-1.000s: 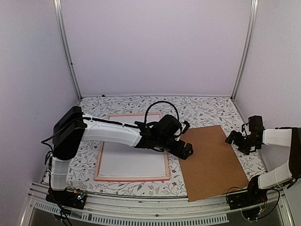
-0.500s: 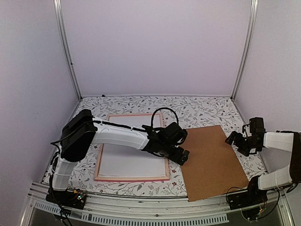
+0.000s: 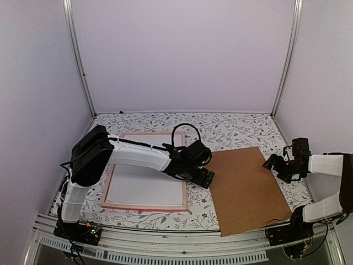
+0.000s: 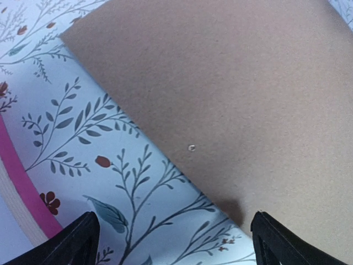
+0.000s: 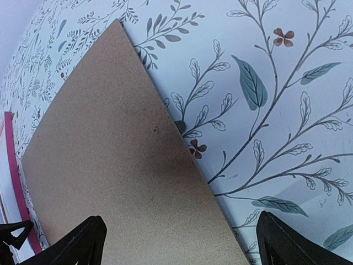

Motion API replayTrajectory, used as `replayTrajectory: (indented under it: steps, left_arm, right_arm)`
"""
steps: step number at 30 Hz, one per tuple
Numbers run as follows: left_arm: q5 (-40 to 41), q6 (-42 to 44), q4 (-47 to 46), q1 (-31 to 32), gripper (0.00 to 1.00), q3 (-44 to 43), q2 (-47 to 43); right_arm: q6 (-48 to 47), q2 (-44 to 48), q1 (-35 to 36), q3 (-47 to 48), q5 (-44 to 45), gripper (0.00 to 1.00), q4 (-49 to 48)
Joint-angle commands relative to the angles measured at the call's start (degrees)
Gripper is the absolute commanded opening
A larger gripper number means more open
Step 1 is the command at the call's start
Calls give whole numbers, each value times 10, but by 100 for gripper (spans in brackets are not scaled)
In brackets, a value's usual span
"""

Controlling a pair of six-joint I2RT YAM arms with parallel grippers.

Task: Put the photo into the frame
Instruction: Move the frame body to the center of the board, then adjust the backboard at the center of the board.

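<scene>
**Left gripper** (image 4: pixel 176 240): the jaws stand wide apart and hold nothing. The two black fingertips (image 4: pixel 71 243) show at the lower corners of the left wrist view. Between them lie a strip of the floral tablecloth (image 3: pixel 237 130) and the near edge of the brown backing board (image 3: pixel 248 187). The gripper sits above the gap between the frame's right rail and the board's left edge. The pictures do not show whether it touches the cloth. The left arm reaches across the far right part of the frame.

**Right gripper** (image 5: pixel 182 240): the jaws are spread and empty. It points toward the right-hand edge of the board, near the board's far right corner. The right wrist view shows that edge running diagonally between the fingers.

**The frame** (image 3: pixel 143 207): it lies flat on the tablecloth, left of centre, just beside the board and apart from it. A white sheet (image 3: pixel 143 187) fills its opening.

**The photo**: its dark printed face cannot be made out in any view. Its position cannot be told.
</scene>
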State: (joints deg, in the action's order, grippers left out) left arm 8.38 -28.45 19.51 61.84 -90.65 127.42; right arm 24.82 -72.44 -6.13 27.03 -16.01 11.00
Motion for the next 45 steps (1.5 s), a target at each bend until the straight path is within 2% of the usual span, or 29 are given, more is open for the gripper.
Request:
replayTrajectory:
  steps: [1,10,25,37,40,45]
  left_arm:
    - [-15,-11,26,-12,99,15,-12]
    - [-79,-53,0,11,96,-18,30]
    - [-159,-104,-75,-16,87,-26,68]
    - [-150,-89,-62,-63,86,-75,99]
    - [-120,-73,-41,-70,86,-95,100]
    - [-73,-53,-14,-71,90,-102,80]
  right_arm:
    - [1,-11,8,-2,-8,99,-11]
    - [7,-13,20,-8,-25,97,-15]
    - [22,-17,26,-19,-81,95,-44]
    - [35,-29,35,-30,-113,94,-75]
    - [26,-42,39,-20,-130,94,-72]
    - [4,-43,39,2,-97,96,-40]
